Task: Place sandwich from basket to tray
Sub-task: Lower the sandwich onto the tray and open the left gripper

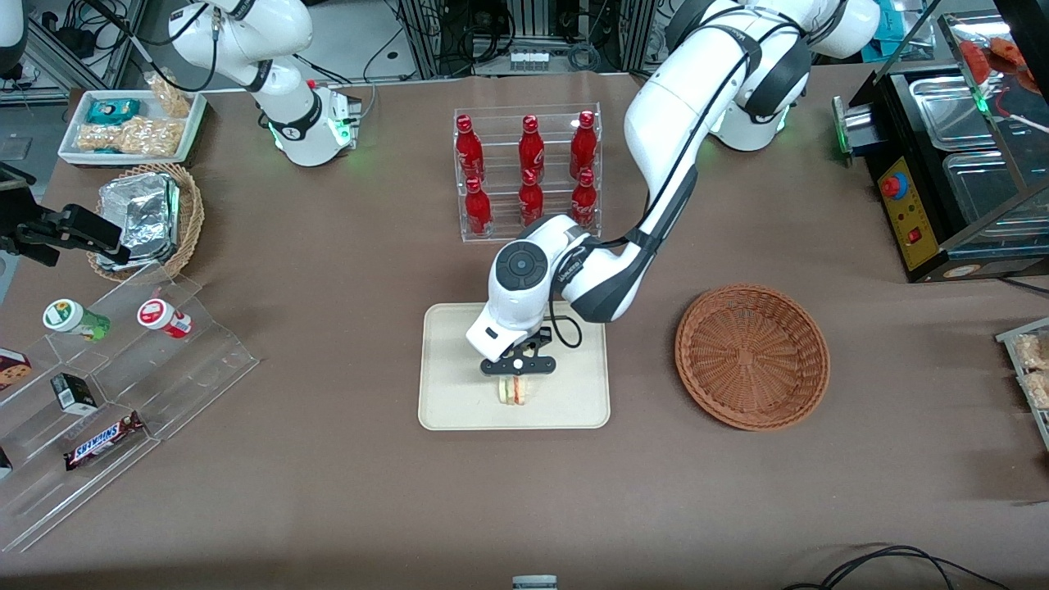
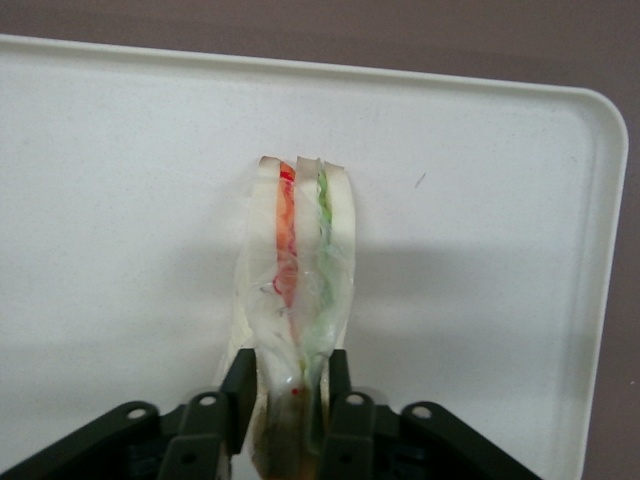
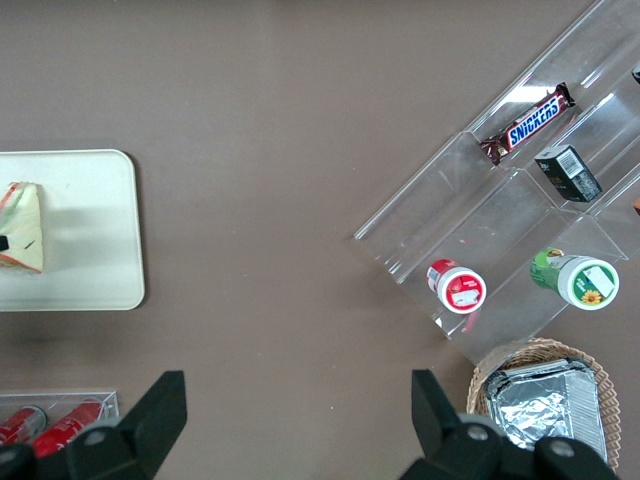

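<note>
sandwich [image 2: 298, 290] pinched in pincer [image 2: 287, 392], above tray [image 2: 120, 200]

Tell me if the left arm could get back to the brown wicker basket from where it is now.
Probably yes. The gripper is over the tray, shut on the sandwich. The basket sits beside the tray toward the working arm's end, with only bare tablecloth between.

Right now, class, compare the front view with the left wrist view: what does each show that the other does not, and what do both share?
Only the front view shows the empty basket lying toward the working arm's end of the table, and the rack of red bottles farther from the camera than the tray. Only the left wrist view shows the fingers pressed on the wrap and the orange-red and green filling layers. Both show the tool shut on the sandwich over the tray.
</note>
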